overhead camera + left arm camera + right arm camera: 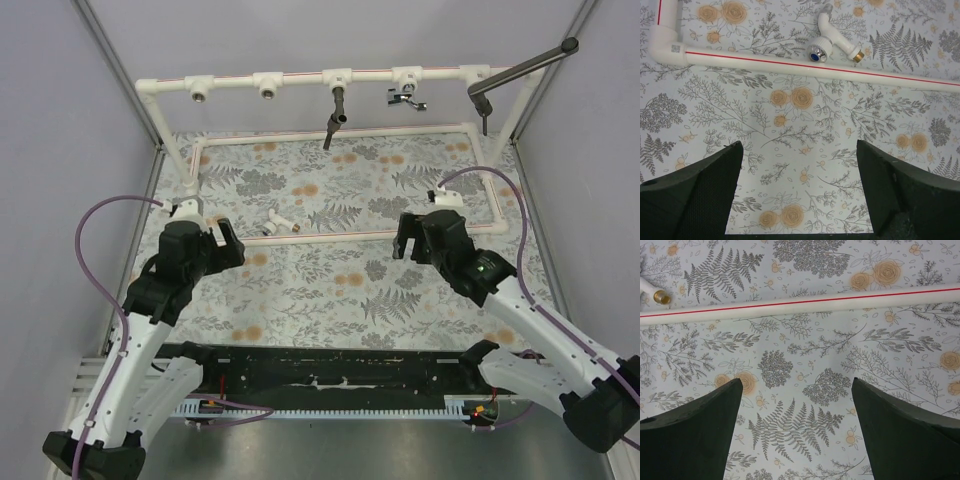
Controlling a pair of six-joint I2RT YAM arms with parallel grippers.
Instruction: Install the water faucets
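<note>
The white plastic faucet (280, 222) lies on the floral mat just beyond the frame's near floor pipe (340, 236). In the left wrist view the faucet (834, 36) shows its blue-centred knob and brass threaded end, lying against that pipe (765, 61). The chrome lever faucet (405, 98) hangs from a tee on the frame's top rail (300, 80). My left gripper (222, 243) (798, 160) is open and empty, short of the pipe. My right gripper (402, 238) (797, 395) is open and empty over the mat; the white faucet's brass end (661, 296) shows at its far left.
A dark grey tap (335, 115) hangs from the middle tee. A long dark lever tap (520, 68) sits at the right end of the rail. Two tees (200, 92) at the left show open sockets. Metal cage posts (120, 70) flank the mat.
</note>
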